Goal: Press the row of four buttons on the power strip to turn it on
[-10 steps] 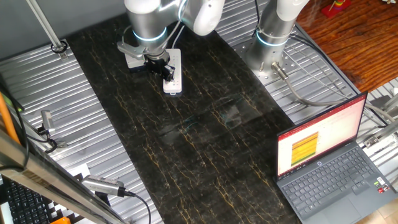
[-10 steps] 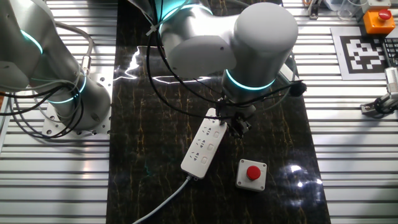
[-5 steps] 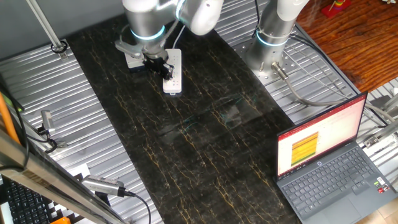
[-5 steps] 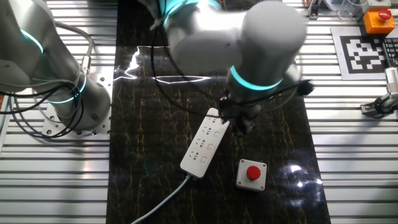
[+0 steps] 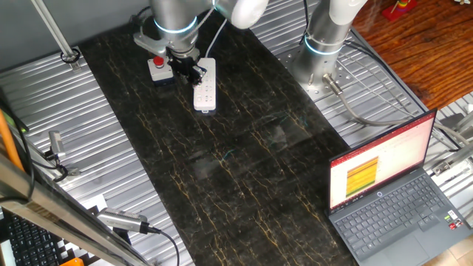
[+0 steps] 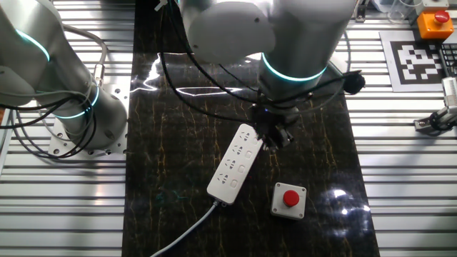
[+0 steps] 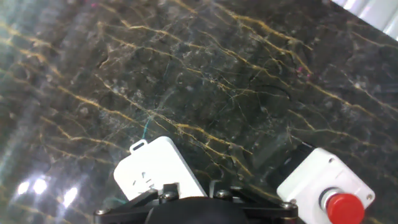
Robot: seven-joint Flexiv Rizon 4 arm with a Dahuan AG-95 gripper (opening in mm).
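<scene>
The power strip (image 6: 235, 161) is a white bar lying diagonally on the dark marble mat, with its cable leaving at the lower left. It also shows in the first fixed view as the power strip (image 5: 205, 86). The four buttons (image 6: 243, 167) are faint pale marks in a line along its face. My gripper (image 6: 275, 136) hangs at the strip's end away from the cable, just to the side of it, and stands between strip and grey box as the gripper (image 5: 188, 71). Its fingertips are too dark to read. The hand view shows the strip's rounded end (image 7: 156, 172) and the grey box.
A grey box with a red round button (image 6: 289, 199) sits right of the strip, also seen as the grey box (image 5: 157, 67) and the grey box (image 7: 324, 182). A second arm's base (image 6: 75, 118) stands at the left. An open laptop (image 5: 392, 192) is at the mat's near right.
The arm has risen at the strip's end, uncovering the red button in one fixed view. The strip has not shifted.
</scene>
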